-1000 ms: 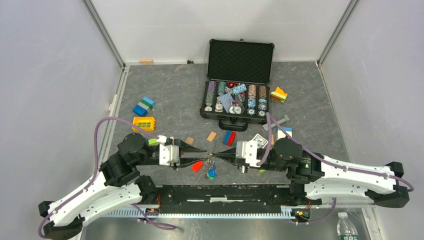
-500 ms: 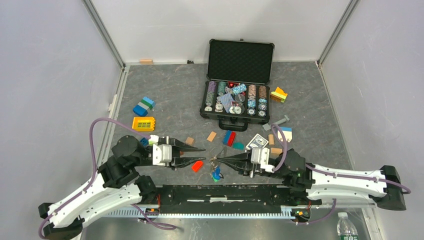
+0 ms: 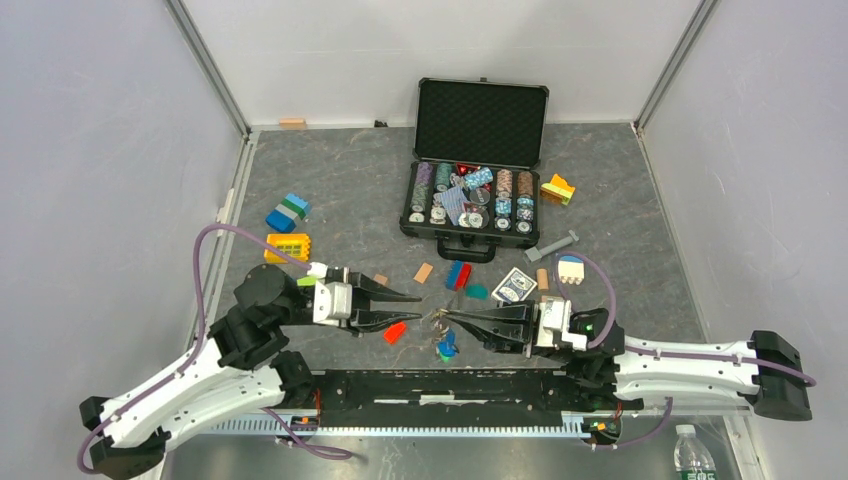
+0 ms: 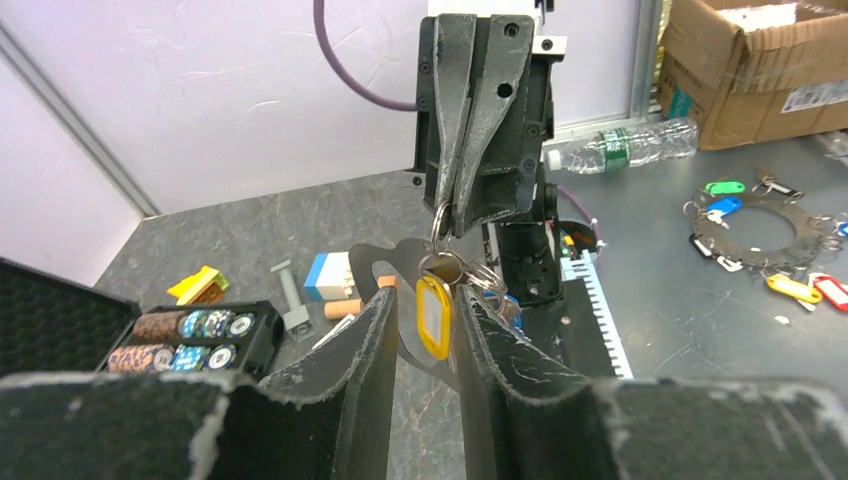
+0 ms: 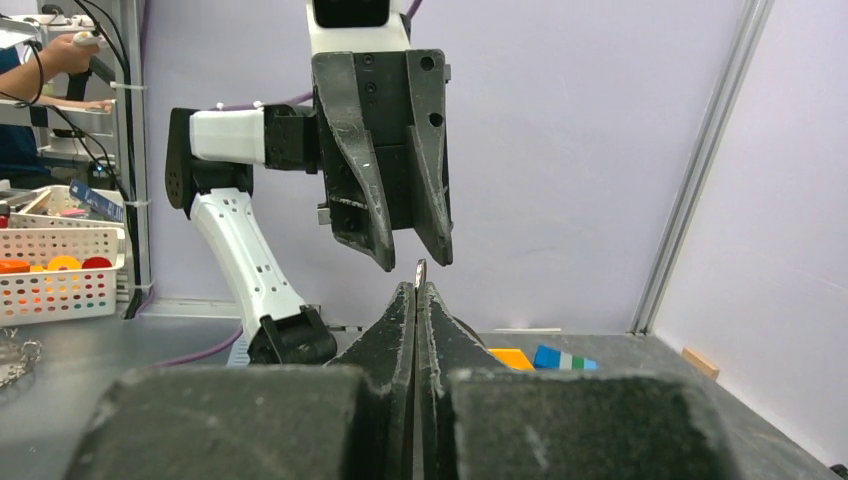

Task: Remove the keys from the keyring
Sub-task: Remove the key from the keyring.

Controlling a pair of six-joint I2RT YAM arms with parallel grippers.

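the keyring [image 4: 437,228] is a thin silver wire loop, standing on edge in the air above the near edge of the table [image 3: 330,180], between the two arms. the keys [image 3: 446,343] hang from it in a tight bunch: a yellow tag [image 4: 433,315] in front, silver blades and smaller rings behind it, and a green head [image 3: 448,349] lowest in the top view. a red tag [image 3: 395,332] lies loose on the table, near the bunch, on the side of the left arm.

the right gripper [image 3: 449,319] is pinched fully together on the top of the keyring, whose edge pokes up between its tips in its own wrist view. the left gripper [image 3: 412,309] faces it, jaws parted by a modest gap and holding nothing; the yellow tag shows in that gap, but whether it touches a finger cannot be told.
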